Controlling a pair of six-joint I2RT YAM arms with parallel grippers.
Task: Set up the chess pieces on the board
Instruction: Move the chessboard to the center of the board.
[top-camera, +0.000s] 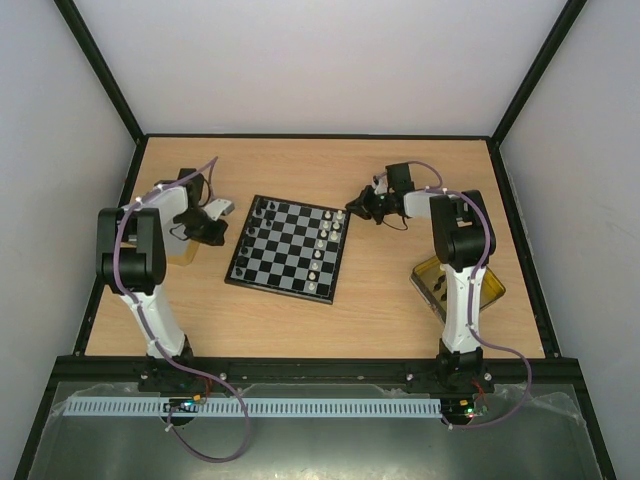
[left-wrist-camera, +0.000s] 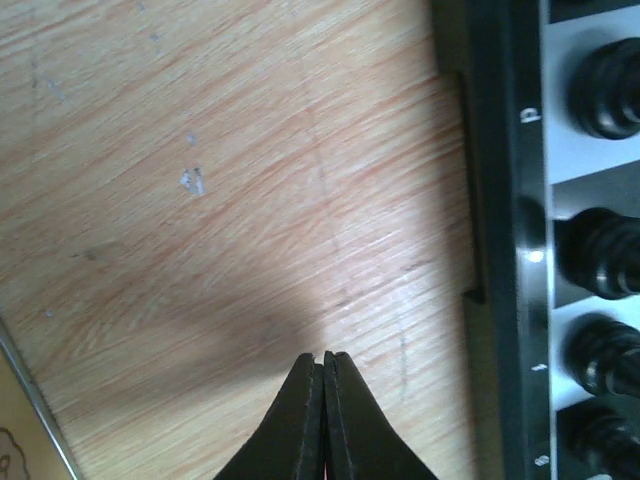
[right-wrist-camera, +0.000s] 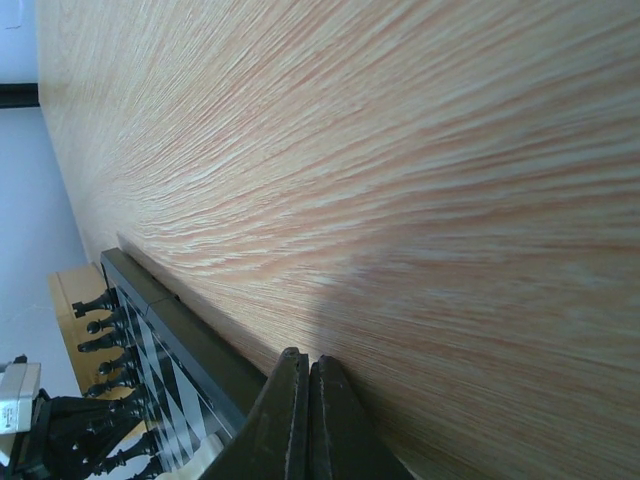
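Observation:
The board (top-camera: 288, 248) lies in the middle of the wooden table, black pieces (top-camera: 258, 222) along its left side and white pieces (top-camera: 328, 240) along its right side. My left gripper (top-camera: 228, 208) is shut and empty, just left of the middle of the board's left side. In the left wrist view its fingertips (left-wrist-camera: 324, 358) are pressed together over bare wood, with black pieces (left-wrist-camera: 608, 250) on the board edge at right. My right gripper (top-camera: 352, 208) is shut and empty, just right of the board's far-right corner. In the right wrist view its tips (right-wrist-camera: 306, 362) touch beside the board's black border (right-wrist-camera: 190, 330).
A gold tin (top-camera: 478, 282) lies at the right near my right arm. A second tan tin (top-camera: 178, 248) lies left of the board, partly under my left arm. Black frame rails and white walls enclose the table.

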